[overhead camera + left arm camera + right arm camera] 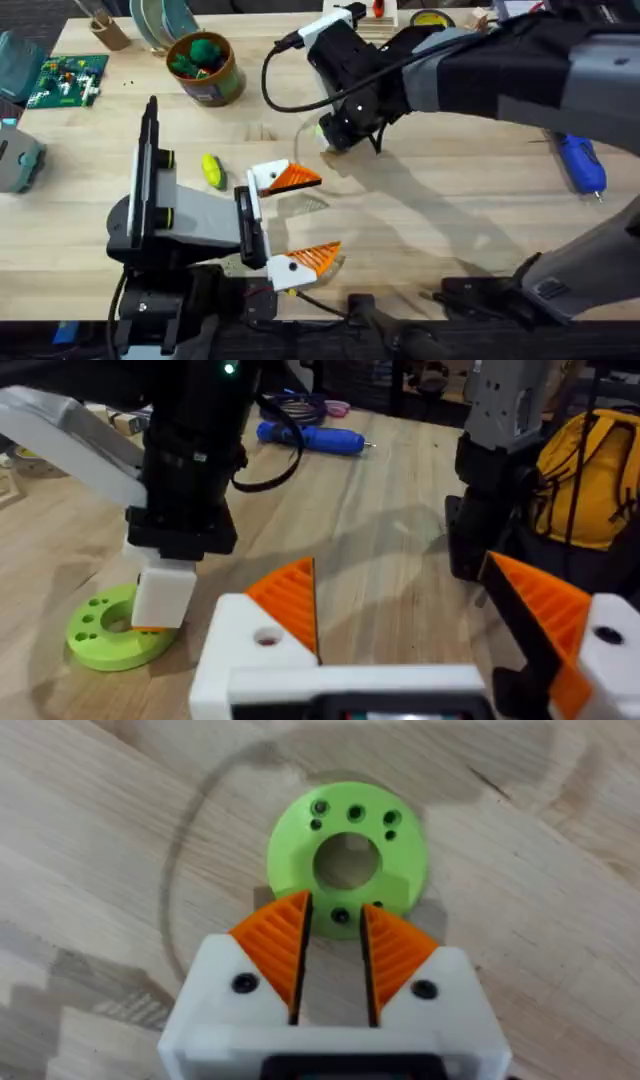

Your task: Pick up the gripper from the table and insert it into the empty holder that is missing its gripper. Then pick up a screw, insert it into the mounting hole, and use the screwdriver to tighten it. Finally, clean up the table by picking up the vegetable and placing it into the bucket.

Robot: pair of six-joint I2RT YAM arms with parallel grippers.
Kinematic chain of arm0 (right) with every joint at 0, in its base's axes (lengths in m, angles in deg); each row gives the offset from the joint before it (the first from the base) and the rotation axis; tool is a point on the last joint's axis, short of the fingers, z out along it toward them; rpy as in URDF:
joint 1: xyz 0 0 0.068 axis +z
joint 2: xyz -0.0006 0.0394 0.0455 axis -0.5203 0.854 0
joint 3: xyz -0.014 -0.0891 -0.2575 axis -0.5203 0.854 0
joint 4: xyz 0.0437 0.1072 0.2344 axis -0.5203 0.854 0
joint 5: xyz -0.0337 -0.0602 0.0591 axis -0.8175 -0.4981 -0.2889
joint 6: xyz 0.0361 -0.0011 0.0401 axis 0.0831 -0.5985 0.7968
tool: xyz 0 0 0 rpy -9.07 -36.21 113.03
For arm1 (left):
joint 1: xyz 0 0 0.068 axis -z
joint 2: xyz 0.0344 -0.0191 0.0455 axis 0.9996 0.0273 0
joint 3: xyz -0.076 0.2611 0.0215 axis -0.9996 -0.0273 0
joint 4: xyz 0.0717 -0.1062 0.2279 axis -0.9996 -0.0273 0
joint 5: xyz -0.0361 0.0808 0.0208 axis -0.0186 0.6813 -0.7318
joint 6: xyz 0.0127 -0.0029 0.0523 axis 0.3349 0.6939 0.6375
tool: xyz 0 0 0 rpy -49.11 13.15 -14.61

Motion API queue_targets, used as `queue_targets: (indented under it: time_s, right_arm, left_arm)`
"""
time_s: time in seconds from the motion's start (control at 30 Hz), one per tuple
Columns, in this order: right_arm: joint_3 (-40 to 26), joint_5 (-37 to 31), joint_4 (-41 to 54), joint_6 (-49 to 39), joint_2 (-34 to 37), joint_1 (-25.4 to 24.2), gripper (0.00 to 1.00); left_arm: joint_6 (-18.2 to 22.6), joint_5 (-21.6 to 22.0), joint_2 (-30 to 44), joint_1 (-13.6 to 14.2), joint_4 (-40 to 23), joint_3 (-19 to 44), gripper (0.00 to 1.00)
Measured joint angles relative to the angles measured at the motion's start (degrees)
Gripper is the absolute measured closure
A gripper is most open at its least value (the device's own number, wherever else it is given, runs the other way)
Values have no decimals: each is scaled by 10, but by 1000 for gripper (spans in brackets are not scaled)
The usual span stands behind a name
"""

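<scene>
The yellow-green vegetable lies on the table just left of my left gripper, which stands wide open with nothing between its orange pads. The bucket stands at the back left with green items inside. The blue screwdriver lies at the far right. My right gripper hangs low over a bright green ring disc, its fingers a narrow gap apart at the disc's near rim. The loose gripper, the empty holder and the screw are out of view.
A green circuit board and a grey block lie at the left edge. Grey-green bowls stand behind the bucket. A red-handled tool lies at the back. The right arm spans the table's right half.
</scene>
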Motion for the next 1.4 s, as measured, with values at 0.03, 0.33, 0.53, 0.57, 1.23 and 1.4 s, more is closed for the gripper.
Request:
queue_targets:
  time_s: [0.03,0.33,0.53,0.57,1.23,1.4]
  right_arm:
    - [0,0,0,1,0,0,664]
    - [0,0,0,1,0,0,808]
    - [0,0,0,1,0,0,904]
    - [0,0,0,1,0,0,916]
    - [-1,0,12,1,2,0,736]
    - [-6,0,15,1,7,1,755]
  left_arm:
    - [0,0,0,0,0,0,8]
    - [0,0,0,0,0,0,8]
    - [0,0,0,0,0,0,8]
    - [0,0,0,0,0,0,8]
    - [0,0,0,0,0,0,8]
    - [0,0,0,0,0,0,8]
